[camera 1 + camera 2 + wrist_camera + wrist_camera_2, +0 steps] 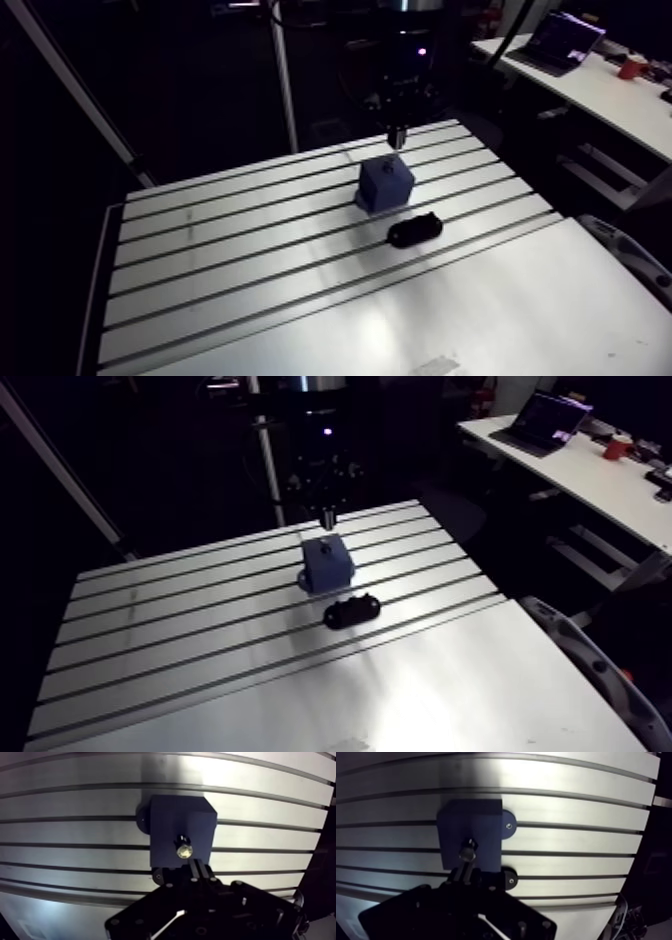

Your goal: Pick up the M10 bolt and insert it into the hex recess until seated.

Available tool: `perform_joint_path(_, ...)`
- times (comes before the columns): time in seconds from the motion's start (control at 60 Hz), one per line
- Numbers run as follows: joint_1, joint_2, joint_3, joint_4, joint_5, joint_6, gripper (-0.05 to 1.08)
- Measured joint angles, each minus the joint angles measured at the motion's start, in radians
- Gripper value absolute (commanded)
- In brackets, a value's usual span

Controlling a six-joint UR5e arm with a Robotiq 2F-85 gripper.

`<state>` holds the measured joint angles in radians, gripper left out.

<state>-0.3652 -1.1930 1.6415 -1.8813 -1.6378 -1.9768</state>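
The arm (404,60) hangs straight down, its hand (195,867) closed on the bolt (183,848), which points down over the blue block (385,186); a black piece (414,231) lies at the block's five o'clock

a robotics lab: a slotted aluminium table (480,300) beneath a robot arm (404,75).

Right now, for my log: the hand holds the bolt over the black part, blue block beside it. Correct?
No. The wrist view shows the hand holding the bolt over the blue block; the black part lies beside it.
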Motion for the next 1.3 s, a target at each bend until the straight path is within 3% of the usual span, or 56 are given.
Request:
perform_joint_path(0.833, 0.005, 0.007, 0.01, -0.002, 0.002, 0.001, 1.08)
perform_joint_path(1.3, 0.006, 0.015, 0.024, -0.042, 0.015, -0.002, 1.08)
